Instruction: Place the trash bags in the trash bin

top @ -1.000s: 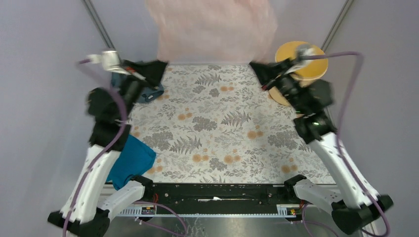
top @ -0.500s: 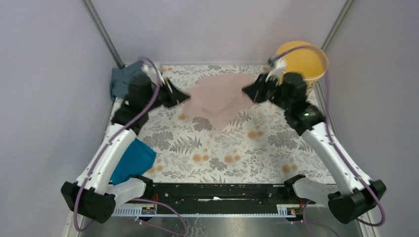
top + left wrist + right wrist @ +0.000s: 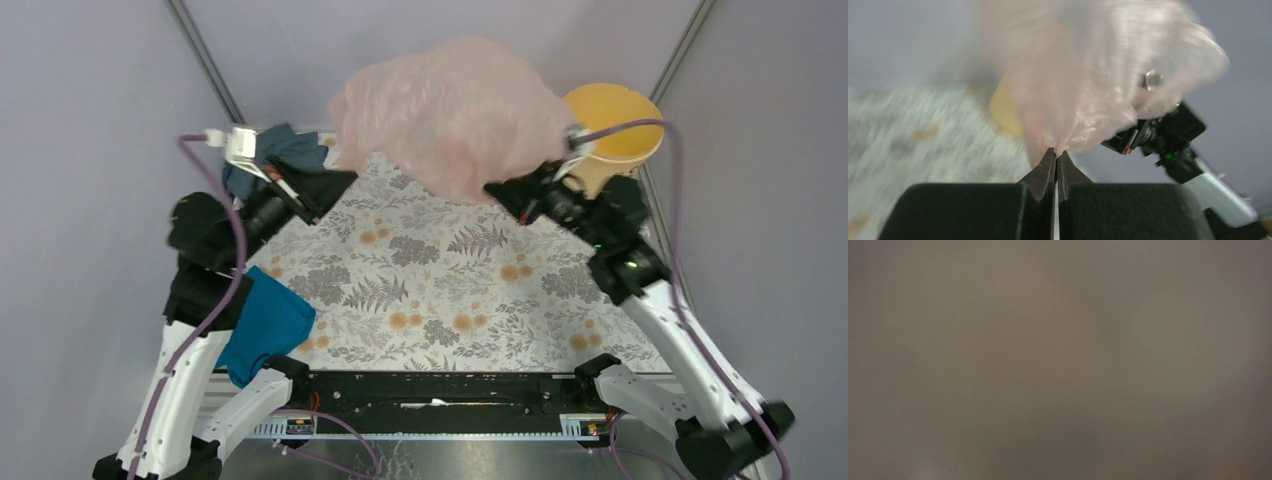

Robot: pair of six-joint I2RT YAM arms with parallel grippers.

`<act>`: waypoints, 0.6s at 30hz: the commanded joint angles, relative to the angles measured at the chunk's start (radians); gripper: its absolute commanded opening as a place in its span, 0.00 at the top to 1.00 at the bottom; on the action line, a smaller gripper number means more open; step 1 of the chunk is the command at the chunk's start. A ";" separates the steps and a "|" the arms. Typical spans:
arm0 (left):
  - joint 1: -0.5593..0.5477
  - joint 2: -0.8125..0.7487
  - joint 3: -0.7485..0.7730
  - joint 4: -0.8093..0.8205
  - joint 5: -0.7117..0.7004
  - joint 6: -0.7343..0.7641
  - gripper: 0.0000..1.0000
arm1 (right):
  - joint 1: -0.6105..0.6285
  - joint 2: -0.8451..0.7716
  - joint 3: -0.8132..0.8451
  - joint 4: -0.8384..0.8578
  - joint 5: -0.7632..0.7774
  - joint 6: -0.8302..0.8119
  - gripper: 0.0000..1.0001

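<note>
The pale pink trash bag (image 3: 450,110) billows in the air above the far middle of the table, hanging between my two grippers. My left gripper (image 3: 350,176) is shut on one edge of it; in the left wrist view the jaws (image 3: 1056,152) are pressed together on a pinch of pink film (image 3: 1088,75). My right gripper (image 3: 492,188) looks pointed and shut at the bag's right lower edge. The right wrist view is only a brownish blur. The yellow-orange trash bin (image 3: 622,128) stands upright at the far right corner, just behind the right gripper.
A grey-blue cloth (image 3: 285,148) lies at the far left behind the left arm. A bright teal cloth (image 3: 262,325) lies at the near left beside the left arm. The floral table cover (image 3: 450,280) is ringed by grey walls.
The bag went from held high, down lower in the air, and is now up again and puffed out. Both grippers are lower than at first and slightly closer together.
</note>
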 commanded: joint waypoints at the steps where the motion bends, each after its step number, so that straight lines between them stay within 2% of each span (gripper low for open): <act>1: 0.003 -0.055 -0.213 -0.335 -0.167 0.115 1.00 | 0.005 0.097 -0.257 0.025 -0.199 0.149 1.00; 4: 0.003 -0.099 -0.285 -0.498 -0.265 0.144 1.00 | 0.033 0.105 -0.347 0.041 -0.252 0.196 1.00; 8: 0.003 -0.170 -0.341 -0.499 -0.170 0.121 1.00 | 0.096 0.112 -0.290 -0.107 -0.224 0.149 1.00; 12: 0.003 -0.195 -0.262 -0.488 -0.106 0.126 1.00 | 0.157 0.148 -0.192 -0.231 -0.206 0.130 1.00; 14: 0.003 -0.182 -0.204 -0.525 -0.092 0.135 1.00 | 0.206 0.150 -0.165 -0.266 -0.139 0.105 1.00; 18: 0.003 -0.169 -0.187 -0.491 -0.011 0.106 1.00 | 0.297 0.135 -0.195 -0.178 -0.035 0.124 1.00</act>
